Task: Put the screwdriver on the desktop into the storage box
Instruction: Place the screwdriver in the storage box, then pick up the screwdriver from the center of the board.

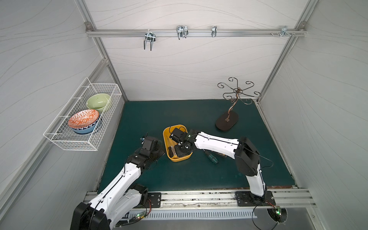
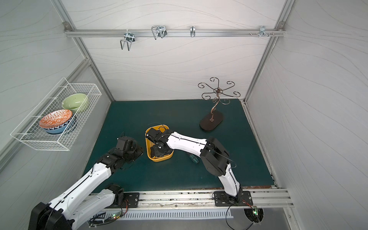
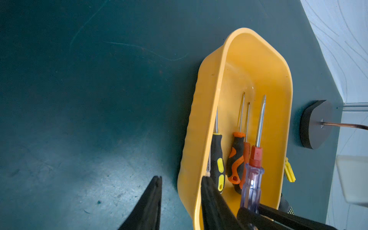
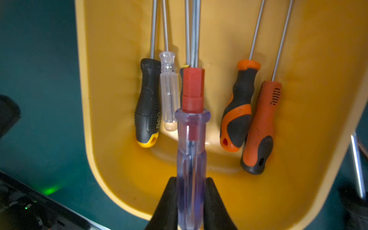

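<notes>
Our right gripper (image 4: 190, 182) clamps a purple-handled screwdriver (image 4: 191, 139) over the yellow box (image 4: 119, 169), where other screwdrivers (image 4: 237, 111) lie; our left gripper (image 3: 181, 179) stands part-open at its wall.

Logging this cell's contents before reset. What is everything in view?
storage box: one, yellow, middle of desktop
boxed screwdrivers: at least five, black-yellow, clear, orange, inside
purple screwdriver: one, red collar, held over box
green screwdriver: one, green-handled, under right arm
wire basket: one, white, left wall
bowls: three, green, orange-patterned, blue, in basket
hooks: four, metal, back-wall rail
stand: one, bronze, far right
left gripper: one, black, open at box's rim
right gripper: one, black, shut on purple screwdriver
</notes>
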You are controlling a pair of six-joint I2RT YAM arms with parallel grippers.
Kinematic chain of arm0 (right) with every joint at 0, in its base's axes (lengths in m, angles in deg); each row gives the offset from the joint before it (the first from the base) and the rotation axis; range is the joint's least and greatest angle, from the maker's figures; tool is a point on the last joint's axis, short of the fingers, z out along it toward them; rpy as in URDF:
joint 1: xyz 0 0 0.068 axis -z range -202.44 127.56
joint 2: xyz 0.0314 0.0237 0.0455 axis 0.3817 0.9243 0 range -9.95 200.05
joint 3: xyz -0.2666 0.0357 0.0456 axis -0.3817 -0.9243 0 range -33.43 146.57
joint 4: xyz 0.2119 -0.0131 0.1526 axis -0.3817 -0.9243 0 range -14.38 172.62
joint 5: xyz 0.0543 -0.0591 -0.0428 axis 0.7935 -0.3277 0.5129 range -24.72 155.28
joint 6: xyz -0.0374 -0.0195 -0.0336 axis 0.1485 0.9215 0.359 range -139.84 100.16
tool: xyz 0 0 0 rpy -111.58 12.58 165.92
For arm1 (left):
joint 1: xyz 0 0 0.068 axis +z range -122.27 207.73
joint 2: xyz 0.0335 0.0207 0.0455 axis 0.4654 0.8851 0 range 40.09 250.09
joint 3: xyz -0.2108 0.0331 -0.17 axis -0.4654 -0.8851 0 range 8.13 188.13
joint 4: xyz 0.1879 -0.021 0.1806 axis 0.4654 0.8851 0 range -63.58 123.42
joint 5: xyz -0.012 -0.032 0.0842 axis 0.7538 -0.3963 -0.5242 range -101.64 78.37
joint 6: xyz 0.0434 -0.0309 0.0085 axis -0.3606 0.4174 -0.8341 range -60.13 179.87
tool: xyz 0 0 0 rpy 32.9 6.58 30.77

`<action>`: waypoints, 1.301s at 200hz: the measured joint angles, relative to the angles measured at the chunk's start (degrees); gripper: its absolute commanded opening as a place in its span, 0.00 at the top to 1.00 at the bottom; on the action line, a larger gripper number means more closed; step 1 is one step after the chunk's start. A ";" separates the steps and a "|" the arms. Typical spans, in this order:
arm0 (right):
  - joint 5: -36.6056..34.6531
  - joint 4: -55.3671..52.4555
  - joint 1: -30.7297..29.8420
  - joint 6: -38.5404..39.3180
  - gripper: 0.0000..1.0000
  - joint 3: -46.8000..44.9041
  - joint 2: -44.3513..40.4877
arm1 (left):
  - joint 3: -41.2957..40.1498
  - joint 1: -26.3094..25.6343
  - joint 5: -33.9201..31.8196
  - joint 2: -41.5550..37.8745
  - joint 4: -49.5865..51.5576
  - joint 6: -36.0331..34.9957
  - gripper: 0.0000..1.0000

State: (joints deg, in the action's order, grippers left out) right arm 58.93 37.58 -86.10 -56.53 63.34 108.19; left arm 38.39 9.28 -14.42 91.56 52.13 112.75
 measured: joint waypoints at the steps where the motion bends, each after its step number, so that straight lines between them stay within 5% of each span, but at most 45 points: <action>1: -0.02 0.00 0.00 0.00 0.89 0.00 0.02 | 0.00 0.04 0.00 0.00 0.00 0.00 0.63; 58: -0.48 -0.07 1.97 0.59 0.50 3.58 4.04 | 0.00 1.60 1.36 0.02 0.22 -0.87 0.60; 104: -0.79 -0.37 2.67 2.25 0.49 3.91 1.68 | 0.00 2.62 4.42 1.60 0.13 -3.54 0.59; 138: 0.68 2.89 4.70 6.56 0.50 -8.00 -13.66 | 0.11 3.23 6.29 3.50 -0.31 -5.84 0.59; 173: 6.10 2.99 14.16 12.07 0.47 -20.70 -28.11 | 1.20 3.87 6.93 5.22 -0.94 -7.28 0.59; 214: 7.34 -2.91 17.00 16.39 0.41 -32.06 -30.18 | 1.70 4.22 6.82 5.31 -3.15 -7.26 0.60; 260: 6.80 -4.96 16.74 17.27 0.41 -33.88 -28.83 | 0.24 5.03 6.91 4.22 -7.32 -3.96 0.60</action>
State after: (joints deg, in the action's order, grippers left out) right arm 65.73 32.62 -69.36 -39.26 29.46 79.36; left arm 38.63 14.30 -7.52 95.78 44.81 108.79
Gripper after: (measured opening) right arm 0.587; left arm 0.399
